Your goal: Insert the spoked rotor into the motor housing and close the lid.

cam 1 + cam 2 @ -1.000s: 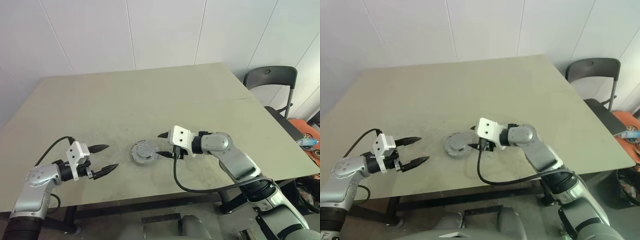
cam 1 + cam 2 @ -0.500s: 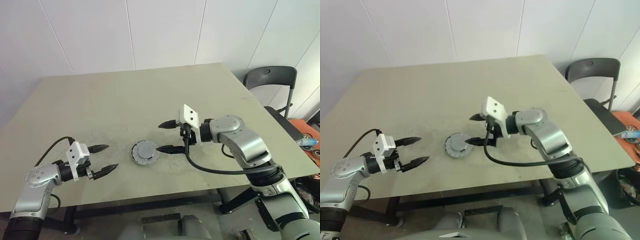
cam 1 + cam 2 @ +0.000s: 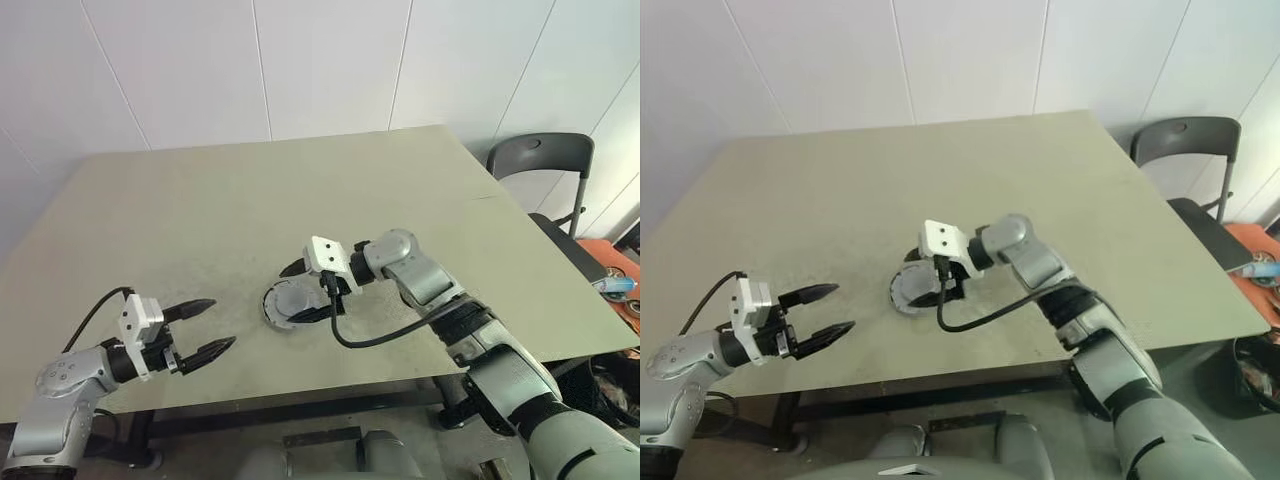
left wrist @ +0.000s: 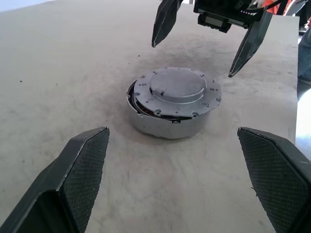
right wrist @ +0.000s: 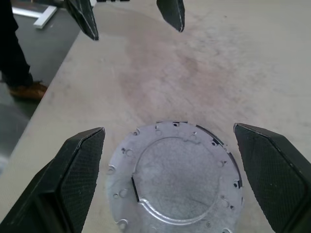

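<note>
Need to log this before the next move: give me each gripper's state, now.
Left gripper: open, holding nothing.
Right gripper: open, straddling the lid on the motor housing, not gripping it.

A dull green desk (image 3: 250, 200) stands against a white panelled wall (image 3: 300, 60), with a dark folding chair (image 3: 545, 165) just beside the desk's far right corner and a person's dark trouser leg and brown shoe (image 5: 22, 90) on the floor off one desk edge.

Grey lid (image 4: 176, 91) seated slightly askew on round motor housing (image 4: 163, 125), flat on table near front edge
</note>
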